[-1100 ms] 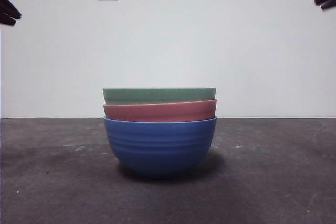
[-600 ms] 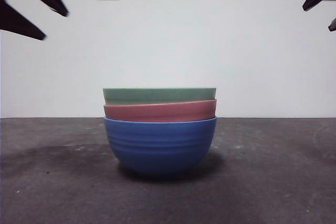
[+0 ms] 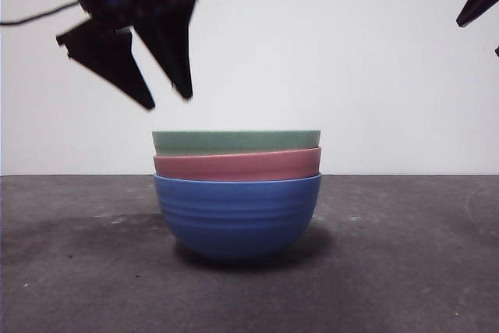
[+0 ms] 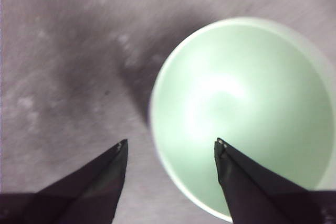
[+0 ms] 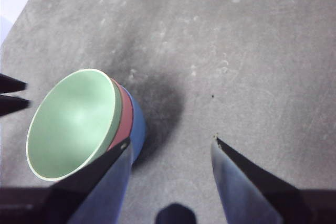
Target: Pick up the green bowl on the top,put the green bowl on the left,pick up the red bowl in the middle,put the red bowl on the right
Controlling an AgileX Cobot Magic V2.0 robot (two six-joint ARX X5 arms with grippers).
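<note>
Nearest you in the front view, the blue bowl [image 3: 238, 216] sits on the dark grey table [image 3: 405, 271], and it carries the other two nested inside it. The red bowl [image 3: 237, 165] shows only as a band above the blue rim, and the green bowl [image 3: 236, 142] sits on top of the stack, its rim level and nothing touching it.

Above the green bowl's left edge you see the left gripper [image 3: 168, 99] hanging in the air, jaws spread wide and pointing down, clear of the rim. From its own wrist camera [image 4: 170, 148] you look straight into the green bowl [image 4: 241, 108]: one jaw tip lies over the bowl's inside, the other over bare table [image 4: 63, 77] just outside the rim.

The right gripper [image 5: 170, 142] waits high off to the side, well apart from the stack, jaws also spread, with the three bowls visible beside one jaw. Behind everything stands a plain white wall [image 3: 351, 60].
</note>
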